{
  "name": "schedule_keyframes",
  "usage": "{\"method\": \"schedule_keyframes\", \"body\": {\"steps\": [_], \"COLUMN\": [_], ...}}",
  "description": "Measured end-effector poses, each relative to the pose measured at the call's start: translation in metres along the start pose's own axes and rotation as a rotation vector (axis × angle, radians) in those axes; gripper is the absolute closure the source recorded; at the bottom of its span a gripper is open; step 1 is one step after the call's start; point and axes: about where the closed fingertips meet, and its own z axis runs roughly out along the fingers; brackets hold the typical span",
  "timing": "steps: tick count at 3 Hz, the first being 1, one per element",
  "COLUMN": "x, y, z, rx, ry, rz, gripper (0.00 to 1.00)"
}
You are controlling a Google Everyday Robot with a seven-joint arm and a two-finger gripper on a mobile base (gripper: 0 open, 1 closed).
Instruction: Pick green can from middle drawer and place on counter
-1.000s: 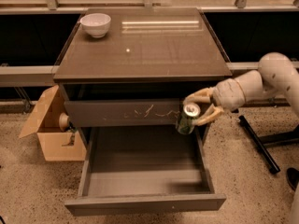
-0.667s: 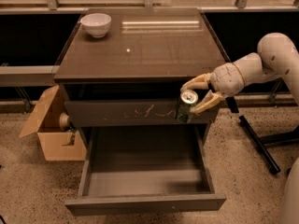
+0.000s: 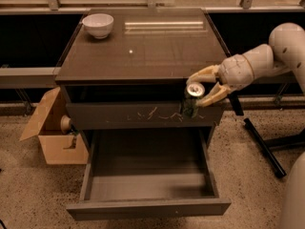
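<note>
My gripper (image 3: 202, 86) comes in from the right and is shut on the green can (image 3: 191, 101), a dark green can with a silver top. The can hangs upright in front of the scratched top drawer front, just below the counter's front edge near its right corner. The counter (image 3: 143, 51) is the glossy dark cabinet top. The middle drawer (image 3: 147, 178) is pulled out below, its grey inside bare.
A white bowl (image 3: 98, 25) stands at the counter's back left. An open cardboard box (image 3: 52, 128) sits on the floor left of the cabinet. A dark stand leg (image 3: 262, 142) crosses the floor at the right, under my arm.
My gripper has lifted the green can from over the open drawer up toward the counter's front edge.
</note>
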Motion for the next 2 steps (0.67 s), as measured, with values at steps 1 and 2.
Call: {"method": "schedule_keyframes", "body": {"steps": [1, 2], "x": [-0.043, -0.084], "y": [-0.029, -0.073], "z": [-0.034, -0.062], "rx": [0.045, 0.137], "ry": [-0.011, -0.015], "rz": [0.008, 0.031], "gripper": [1.0, 1.0]}}
